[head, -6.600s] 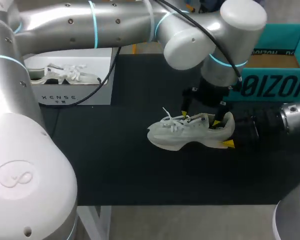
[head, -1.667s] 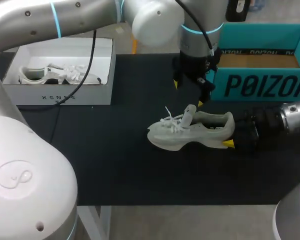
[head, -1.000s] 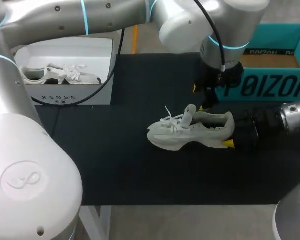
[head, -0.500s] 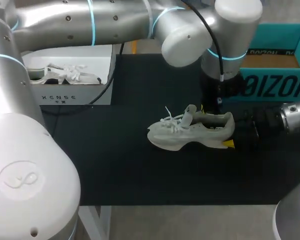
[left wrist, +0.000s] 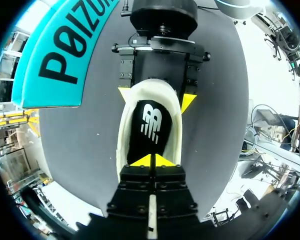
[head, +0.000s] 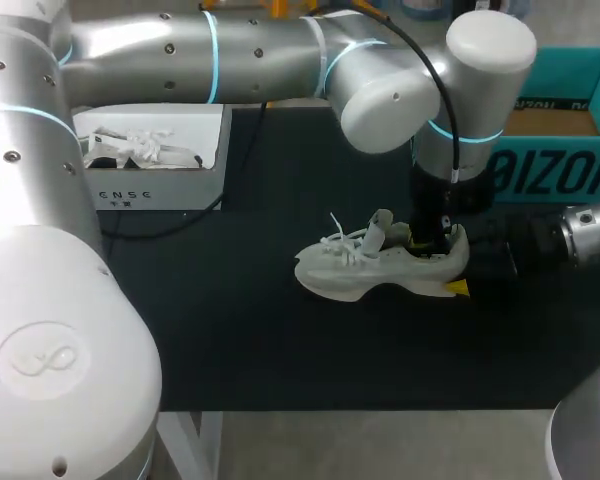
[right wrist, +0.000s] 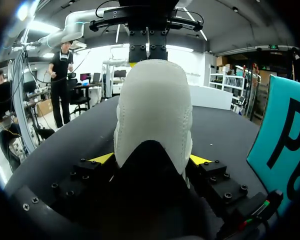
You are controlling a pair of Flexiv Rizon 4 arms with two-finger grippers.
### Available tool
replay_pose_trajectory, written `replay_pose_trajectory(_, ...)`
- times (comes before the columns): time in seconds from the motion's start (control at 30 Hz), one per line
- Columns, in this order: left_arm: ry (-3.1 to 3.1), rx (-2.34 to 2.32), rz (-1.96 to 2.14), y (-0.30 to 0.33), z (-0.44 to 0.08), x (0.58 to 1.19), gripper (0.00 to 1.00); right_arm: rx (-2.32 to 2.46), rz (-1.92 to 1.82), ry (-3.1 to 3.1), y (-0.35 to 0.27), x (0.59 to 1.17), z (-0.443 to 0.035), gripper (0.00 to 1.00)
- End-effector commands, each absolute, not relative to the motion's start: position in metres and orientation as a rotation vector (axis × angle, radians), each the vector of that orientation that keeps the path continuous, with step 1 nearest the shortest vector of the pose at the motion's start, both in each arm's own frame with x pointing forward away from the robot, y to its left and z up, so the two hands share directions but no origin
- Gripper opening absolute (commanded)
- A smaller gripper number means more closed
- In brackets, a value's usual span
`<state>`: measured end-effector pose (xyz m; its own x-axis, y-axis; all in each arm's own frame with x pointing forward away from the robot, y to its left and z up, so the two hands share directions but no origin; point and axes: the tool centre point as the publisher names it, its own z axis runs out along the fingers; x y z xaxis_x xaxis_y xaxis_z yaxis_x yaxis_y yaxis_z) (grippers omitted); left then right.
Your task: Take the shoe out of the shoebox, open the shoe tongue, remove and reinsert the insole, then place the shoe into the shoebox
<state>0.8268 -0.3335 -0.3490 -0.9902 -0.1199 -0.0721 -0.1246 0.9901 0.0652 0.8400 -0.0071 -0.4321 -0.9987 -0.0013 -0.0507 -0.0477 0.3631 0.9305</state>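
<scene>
Left pincer (left wrist: 152, 161) closed inside shoe (head: 360, 270); right pincer (left wrist: 156, 98) tight on heel (right wrist: 152, 105)

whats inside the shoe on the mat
A black insole lines the shoe, with the left gripper, tips closed, over it. The insole's toe end is hidden from view.

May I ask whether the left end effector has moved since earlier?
Yes, the left end effector dropped from beside the teal box into the shoe.

Bare table (head: 230, 330) free ahead of the shoe (head: 345, 275), teal box (head: 560, 170) close behind, right gripper (left wrist: 156, 97) blocking the heel, left gripper (left wrist: 151, 161) filling the opening.
</scene>
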Motion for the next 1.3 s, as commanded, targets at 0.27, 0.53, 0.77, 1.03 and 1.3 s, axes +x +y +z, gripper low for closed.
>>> replay_pose_trajectory(0.27, 3.094, -0.155, 0.141, -0.332, -0.366, 0.813, 0.0, -0.044, 1.745, 2.561, -0.006, 0.84, -0.434, 0.0)
replay_pose_trajectory(0.53, 3.12, -0.128, 0.176, -0.333, -0.374, 0.815, 0.0, -0.044, 1.745, 2.561, -0.006, 0.84, -0.434, 0.0)
replay_pose_trajectory(0.77, 3.124, -0.126, 0.19, -0.332, -0.376, 0.818, 0.26, -0.044, 1.745, 2.561, -0.006, 0.84, -0.434, 0.0)
replay_pose_trajectory(1.03, 3.121, -0.104, 0.22, -0.333, -0.385, 0.822, 0.34, -0.044, 1.745, 2.561, -0.006, 0.84, -0.434, 0.0)
replay_pose_trajectory(1.3, 3.097, -0.056, 0.277, -0.331, -0.416, 0.822, 0.31, -0.044, 1.745, 2.561, -0.006, 0.84, -0.434, 0.0)
